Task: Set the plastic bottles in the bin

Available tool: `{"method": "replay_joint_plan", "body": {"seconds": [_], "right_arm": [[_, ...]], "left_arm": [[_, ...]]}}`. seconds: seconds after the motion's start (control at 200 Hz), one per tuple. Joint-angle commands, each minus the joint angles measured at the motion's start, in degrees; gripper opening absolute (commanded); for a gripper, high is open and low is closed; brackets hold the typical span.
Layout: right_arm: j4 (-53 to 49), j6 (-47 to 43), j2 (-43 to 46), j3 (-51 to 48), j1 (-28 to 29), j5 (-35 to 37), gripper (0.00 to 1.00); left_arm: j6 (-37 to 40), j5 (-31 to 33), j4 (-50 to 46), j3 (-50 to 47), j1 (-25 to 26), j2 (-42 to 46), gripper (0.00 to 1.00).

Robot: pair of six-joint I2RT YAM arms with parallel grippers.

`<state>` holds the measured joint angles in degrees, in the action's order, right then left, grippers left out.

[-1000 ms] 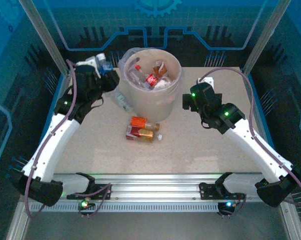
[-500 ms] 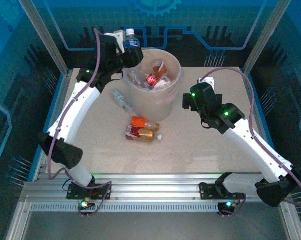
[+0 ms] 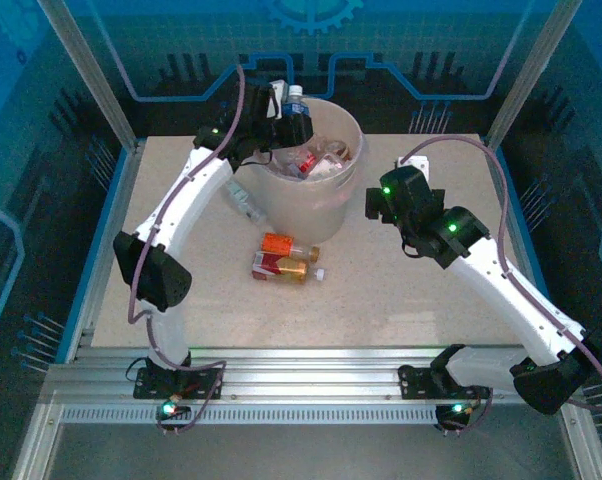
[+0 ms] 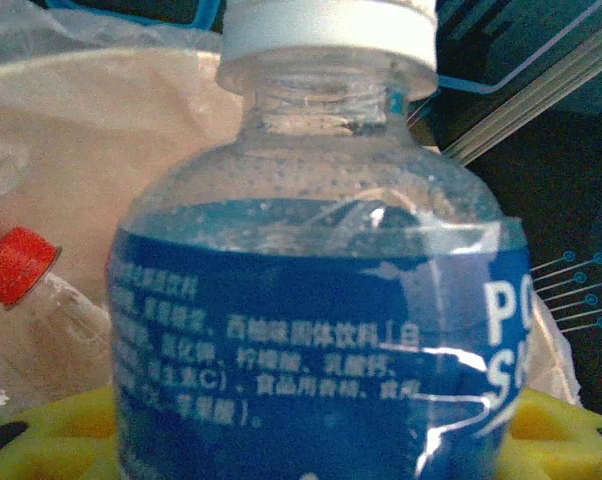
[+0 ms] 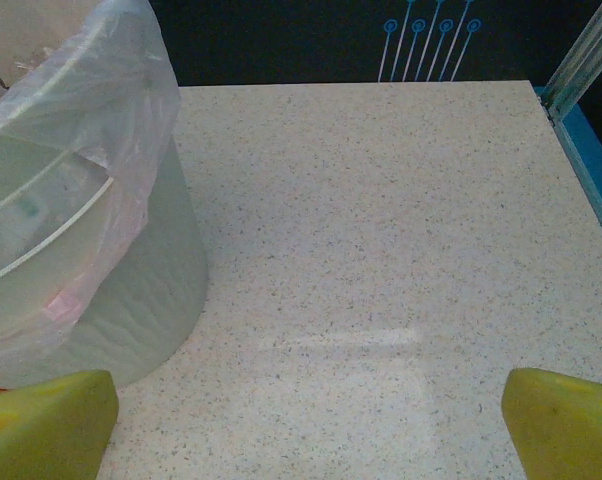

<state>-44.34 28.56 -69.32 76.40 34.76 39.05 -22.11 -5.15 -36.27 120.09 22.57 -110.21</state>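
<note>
Three plastic bottles [image 3: 281, 256] wait outside the bin [image 3: 321, 205] at its 6 to 8 o'clock while the left gripper [image 3: 281, 118] pinches a blue-label bottle [image 3: 296, 112] over its 11 o'clock rim, so next I'd just release; right gripper [image 5: 306, 420] sits spread and empty at 3 o'clock.

- You work on a speckled beige table [image 3: 381, 300]; everything below is placed against it.
- Behind the table's far edge you see a dark wall panel [image 3: 431, 50] drawn with bright blue lines, with part of a gear outline [image 3: 313, 12] at its top.
- At the table's two far corners, slanting metal posts [image 3: 86, 70] rise.
- Blue strips [image 3: 101, 240] run along the table's left and right sides.
- A ribbed aluminium rail [image 3: 311, 385] lies along the table's near edge.
- A pale light reflection [image 5: 346, 338] sits on the table top.
</note>
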Motion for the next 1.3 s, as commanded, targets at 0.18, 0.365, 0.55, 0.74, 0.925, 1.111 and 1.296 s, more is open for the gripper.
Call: {"method": "replay_joint_plan", "body": {"seconds": [0.18,0.365,0.55,0.74,0.925,1.111,1.296], "right_arm": [[-0.1,1.4,0.0,-0.7,-1.0,1.5,1.00],[-0.7,1.8,-0.6,-0.2,-1.1,1.4,1.00],[-1.0,1.6,-0.7,0.1,-1.1,1.1,1.00],[-0.8,1.4,-0.6,0.2,-1.2,0.0,1.00],[-0.5,1.2,-0.6,0.3,-1.2,-0.5,1.00],[-0.3,1.1,-0.8,0.6,-1.2,-1.0,1.00],[-0.4,1.1,-1.1,1.0,-1.2,-1.2,1.00]], "left_arm": [[0.3,-2.4,-1.9,1.4,1.0,-1.0,0.56],[0.7,-3.0,-3.0,1.9,1.4,-2.1,0.61],[1.2,-2.5,-3.4,2.1,1.5,-1.8,0.85],[2.5,0.1,-3.4,1.9,1.6,0.0,0.95],[3.9,4.8,-2.3,-0.1,1.6,2.9,0.96],[4.0,6.6,0.1,-3.0,1.6,4.9,0.82],[3.8,5.6,0.3,-3.4,2.5,3.9,0.56]]}}
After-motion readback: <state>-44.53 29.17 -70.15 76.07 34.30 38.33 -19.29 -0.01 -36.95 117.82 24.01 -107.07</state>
